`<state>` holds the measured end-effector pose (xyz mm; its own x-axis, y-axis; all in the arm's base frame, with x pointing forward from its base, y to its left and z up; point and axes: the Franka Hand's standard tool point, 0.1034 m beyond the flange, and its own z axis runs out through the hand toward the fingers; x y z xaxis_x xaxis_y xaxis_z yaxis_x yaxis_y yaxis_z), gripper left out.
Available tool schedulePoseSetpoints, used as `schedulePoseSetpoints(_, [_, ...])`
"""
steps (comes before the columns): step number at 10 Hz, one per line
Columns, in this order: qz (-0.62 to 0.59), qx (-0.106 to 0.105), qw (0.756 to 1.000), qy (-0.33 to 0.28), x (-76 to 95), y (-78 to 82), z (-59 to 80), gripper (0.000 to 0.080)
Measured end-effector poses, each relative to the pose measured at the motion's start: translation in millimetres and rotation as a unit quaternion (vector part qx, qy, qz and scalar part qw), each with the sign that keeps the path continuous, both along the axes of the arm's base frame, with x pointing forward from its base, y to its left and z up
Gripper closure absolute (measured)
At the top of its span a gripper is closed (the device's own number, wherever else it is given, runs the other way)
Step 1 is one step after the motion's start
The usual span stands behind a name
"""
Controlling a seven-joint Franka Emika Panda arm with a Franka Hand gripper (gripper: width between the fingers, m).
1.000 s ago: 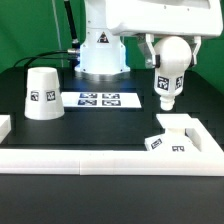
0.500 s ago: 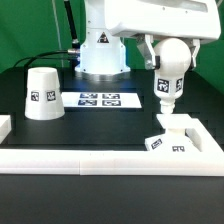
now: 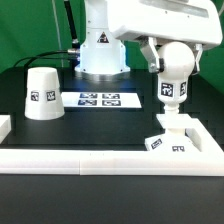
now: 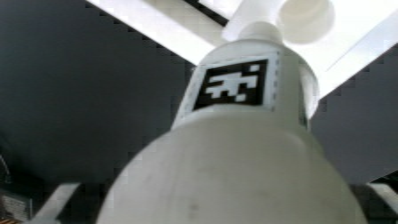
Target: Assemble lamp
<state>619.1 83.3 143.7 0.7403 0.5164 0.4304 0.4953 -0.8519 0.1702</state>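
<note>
A robot gripper [image 3: 172, 58] is clamped on the round head of a white bulb [image 3: 168, 90]. It holds the bulb upright, stem down, just above the blocky base [image 3: 180, 137] at the exterior view's right. The shade [image 3: 42, 92] stands well apart. If the stem is off-centre over the socket, it may jam or shove the base aside.
</note>
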Motion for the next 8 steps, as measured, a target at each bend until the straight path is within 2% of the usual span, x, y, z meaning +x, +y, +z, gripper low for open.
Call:
schedulePoseSetpoints(5, [0.008,0.0,1.0,0.005,-7.1,10.8,-3.7,0.0222])
schedulePoseSetpoints(8, [0.01,0.0,1.0,0.011,-9.7,12.6,-11.0,0.0222])
